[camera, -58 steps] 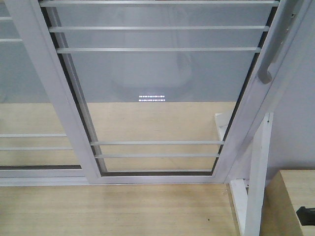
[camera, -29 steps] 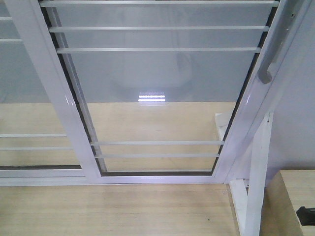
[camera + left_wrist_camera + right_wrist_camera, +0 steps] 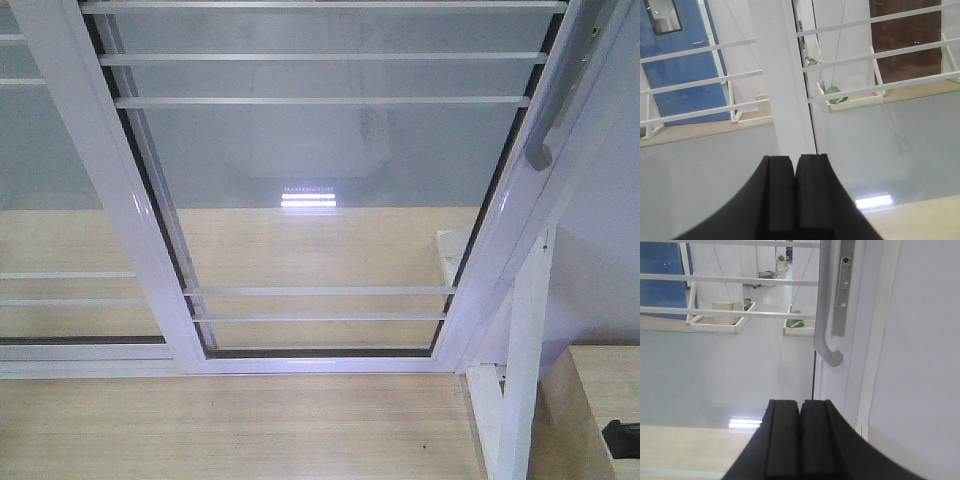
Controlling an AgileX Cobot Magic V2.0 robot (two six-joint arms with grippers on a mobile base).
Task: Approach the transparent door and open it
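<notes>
Both closed — left gripper (image 3: 794, 161), right gripper (image 3: 800, 404), transparent door (image 3: 320, 150) ahead.

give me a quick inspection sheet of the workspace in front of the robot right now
surface: wood floor, bare apart from a few dark specks
job's things: transparent door straight ahead, looks shut; grey bar handle on its right edge, untouched
clutter: white stand and wooden box at the door's lower right
grippers: left gripper shut, empty, facing the white frame post; right gripper shut, empty, pointing toward the handle, apart from it
cables: nothing seen
surroundings: handle-less glass panel to the left; planters and a blue door beyond the glass
</notes>
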